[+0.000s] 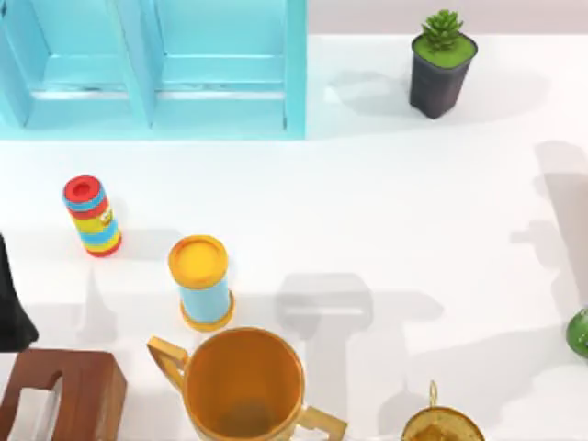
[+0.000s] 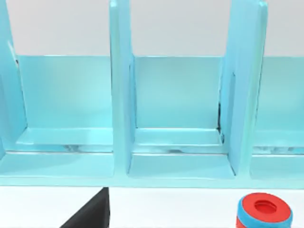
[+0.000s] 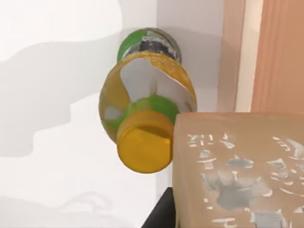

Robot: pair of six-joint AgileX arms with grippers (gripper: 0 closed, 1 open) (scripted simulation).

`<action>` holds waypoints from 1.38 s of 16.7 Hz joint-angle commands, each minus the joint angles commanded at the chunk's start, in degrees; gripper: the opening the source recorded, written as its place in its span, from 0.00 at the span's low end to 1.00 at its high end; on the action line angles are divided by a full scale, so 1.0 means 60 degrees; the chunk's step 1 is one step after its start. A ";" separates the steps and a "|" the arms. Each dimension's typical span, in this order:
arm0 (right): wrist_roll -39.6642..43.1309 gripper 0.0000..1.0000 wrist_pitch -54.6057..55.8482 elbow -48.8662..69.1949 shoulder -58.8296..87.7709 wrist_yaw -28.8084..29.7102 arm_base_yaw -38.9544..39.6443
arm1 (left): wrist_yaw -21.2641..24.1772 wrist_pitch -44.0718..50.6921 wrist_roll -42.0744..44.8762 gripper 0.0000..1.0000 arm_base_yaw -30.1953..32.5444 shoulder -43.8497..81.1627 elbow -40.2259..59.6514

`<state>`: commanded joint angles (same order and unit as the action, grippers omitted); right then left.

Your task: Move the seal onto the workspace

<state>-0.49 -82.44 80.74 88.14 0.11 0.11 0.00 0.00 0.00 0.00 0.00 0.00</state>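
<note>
The seal (image 3: 237,171), a tan block with pale mottling, looms close in the right wrist view. One dark finger (image 3: 160,214) of my right gripper presses against its side, so the gripper is shut on it. Below it lies the white workspace (image 1: 386,211) near its right border, with a wooden floor beyond. My left arm (image 1: 11,308) is parked at the table's left edge, and its wrist view faces the light-blue shelf (image 2: 175,118).
A green and yellow bottle (image 3: 145,104) lies just past the seal, at the right edge (image 1: 579,333). A striped cylinder (image 1: 92,216), a yellow-topped blue cylinder (image 1: 200,280), a gold cup (image 1: 243,381), a dark wooden block (image 1: 69,395), a bell (image 1: 441,424) and a potted plant (image 1: 441,64) stand around.
</note>
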 joint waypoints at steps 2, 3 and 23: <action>-0.0005 0.00 0.0020 0.0016 0.0041 -0.0029 -0.0040 | 0.0000 0.0000 0.0000 1.00 0.0000 0.0000 0.0000; -0.0014 0.00 0.0016 0.0035 0.0032 -0.0021 -0.0043 | 0.0000 0.0000 0.0000 1.00 0.0000 0.0000 0.0000; -0.4012 0.00 0.2941 0.2119 0.5071 0.0014 0.3889 | 0.0000 0.0000 0.0000 1.00 0.0000 0.0000 0.0000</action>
<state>-24.56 -64.79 93.46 118.57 0.19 23.45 0.00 0.00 0.00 0.00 0.00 0.00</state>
